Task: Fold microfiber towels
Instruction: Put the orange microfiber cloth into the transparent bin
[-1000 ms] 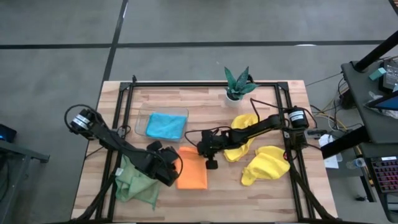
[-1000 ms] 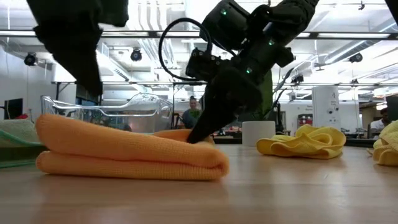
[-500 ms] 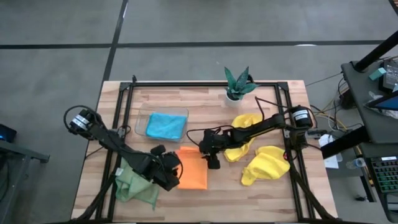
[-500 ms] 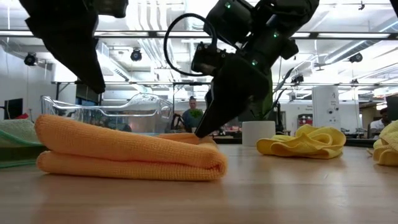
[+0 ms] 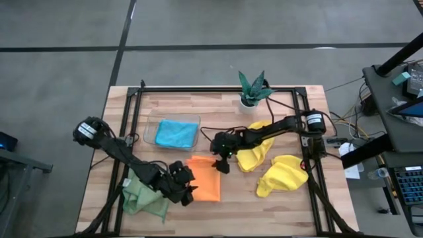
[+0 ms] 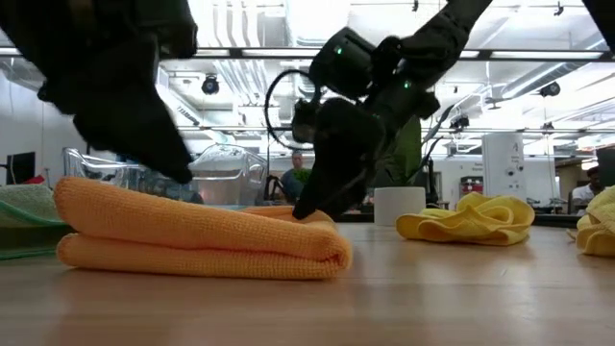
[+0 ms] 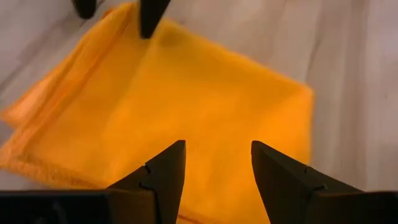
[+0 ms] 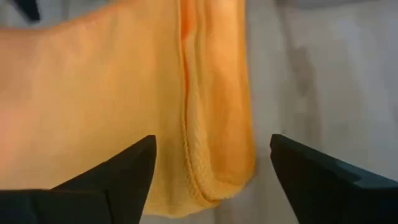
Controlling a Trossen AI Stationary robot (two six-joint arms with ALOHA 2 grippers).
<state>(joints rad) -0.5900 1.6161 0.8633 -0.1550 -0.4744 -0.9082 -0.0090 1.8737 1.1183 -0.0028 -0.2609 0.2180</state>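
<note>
1. On the far left of the bench (image 5: 277, 201) we see the pale green towel (image 5: 142, 196), crumpled at the near-left corner beneath the left arm.
2. The left hand (image 5: 189, 192) hovers over the near-left edge of the orange towel (image 5: 205, 184); in its wrist view the two fingers (image 7: 163, 175) stand apart with nothing between them — open and empty.
3. The orange towel lies folded flat in the middle of the bench, near the front; from the low view it shows as two stacked layers with a rounded fold at the right end (image 6: 202, 235).
4. Behind it, towards the back left, we see the blue towel (image 5: 176, 133) folded inside the clear tray (image 5: 151, 123).
5. The right hand (image 5: 220, 163) sits at the far-right corner of the orange towel, fingertips pointing down; its wrist view shows both fingers (image 8: 124, 171) spread wide on either side of the towel's doubled edge — open, gripping nothing.
6. Just right of that hand, a yellow towel (image 5: 256, 151) lies bunched under the right arm.
7. A second yellow towel (image 5: 283, 176) lies heaped near the right edge, close beside the first.
8. At the back of the bench stands a small plant (image 5: 252, 86) in a white pot.
</note>
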